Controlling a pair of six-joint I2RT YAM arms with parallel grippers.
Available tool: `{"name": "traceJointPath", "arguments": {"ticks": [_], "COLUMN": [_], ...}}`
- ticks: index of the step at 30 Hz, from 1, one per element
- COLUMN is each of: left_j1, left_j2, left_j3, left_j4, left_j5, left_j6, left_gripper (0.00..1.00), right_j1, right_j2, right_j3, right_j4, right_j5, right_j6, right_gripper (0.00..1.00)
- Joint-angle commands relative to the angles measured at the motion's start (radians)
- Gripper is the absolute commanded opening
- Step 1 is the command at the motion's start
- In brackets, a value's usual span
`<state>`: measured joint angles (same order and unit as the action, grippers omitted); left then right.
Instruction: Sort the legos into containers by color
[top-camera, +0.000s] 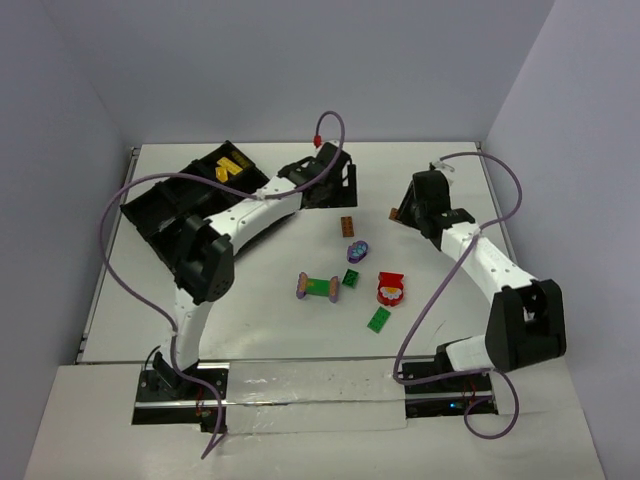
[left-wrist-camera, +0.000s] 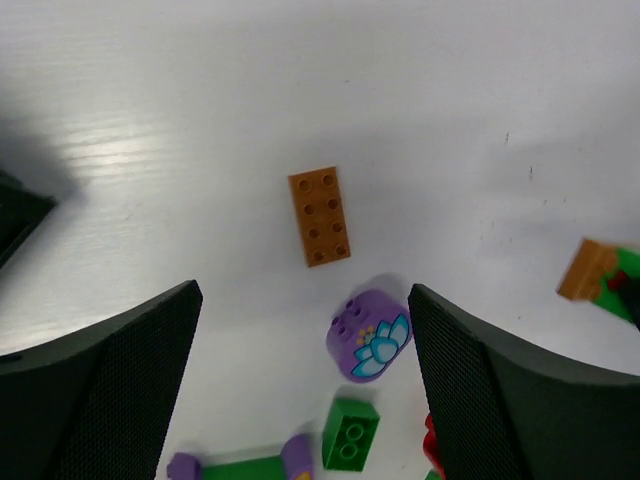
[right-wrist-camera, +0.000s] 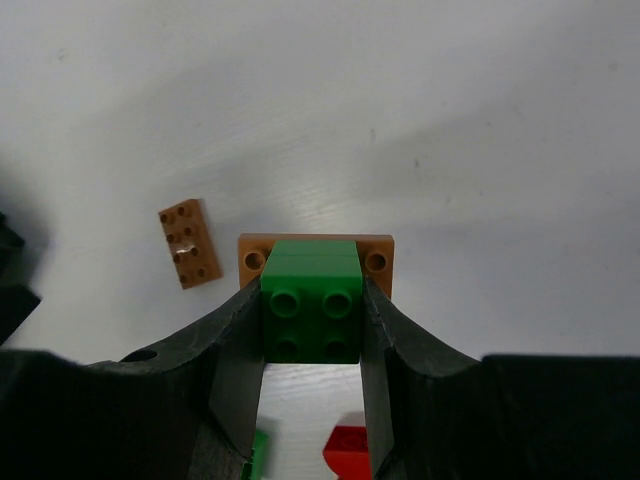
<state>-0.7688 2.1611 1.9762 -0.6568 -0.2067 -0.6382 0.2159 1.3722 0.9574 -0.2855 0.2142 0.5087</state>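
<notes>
Green brick (right-wrist-camera: 311, 312), squeezed by the right gripper (right-wrist-camera: 312, 300), hid most of a brown plate (right-wrist-camera: 376, 260); left gripper (left-wrist-camera: 305, 292) hung open above the orange brick (left-wrist-camera: 320, 216).

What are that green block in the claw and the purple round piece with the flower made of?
Green block: apparently hard moulded plastic, smooth with a faint sheen, going by its crisp round studs and sharp edges. Purple round piece: likely the same plastic, glossy, with the flower seemingly printed on.

White table (top-camera: 270, 335) boxed in by 3 plain grey walls (top-camera: 300, 60).
</notes>
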Motion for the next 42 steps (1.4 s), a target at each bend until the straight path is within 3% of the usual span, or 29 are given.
{"name": "traceJointPath", "arguments": {"ticks": [1, 11, 18, 24, 36, 42], "left_j1": [-0.023, -0.067, -0.089, -0.093, -0.093, -0.077], "left_j2": [0.123, 0.304, 0.381, 0.381, 0.106, -0.051], "left_j3": [0.135, 0.25, 0.293, 0.254, -0.006, -0.027], "left_j4": [-0.055, -0.024, -0.065, -0.095, 0.073, 0.057], "left_j5": [-0.02, -0.125, -0.218, -0.265, -0.217, -0.313], "left_j6": [0.018, 0.023, 0.012, 0.012, 0.073, 0.108], "left_gripper": [0.91, 0.9, 0.82, 0.61, 0.07, 0.0], "right_j1": [-0.022, -0.047, -0.049, -0.049, -0.049, -0.049], "right_j2": [-0.103, -0.191, -0.196, -0.202, -0.21, -0.233], "right_j3": [-0.025, -0.051, -0.061, -0.061, -0.032, -0.039], "right_j4": [-0.014, -0.026, -0.018, -0.014, -0.028, -0.03], "right_j5": [0.061, 0.053, 0.043, 0.031, 0.012, 0.009], "right_j6": [0.009, -0.007, -0.007, 0.003, 0.008, 0.009], "right_gripper": [0.0, 0.0, 0.0, 0.0, 0.0, 0.0]}}
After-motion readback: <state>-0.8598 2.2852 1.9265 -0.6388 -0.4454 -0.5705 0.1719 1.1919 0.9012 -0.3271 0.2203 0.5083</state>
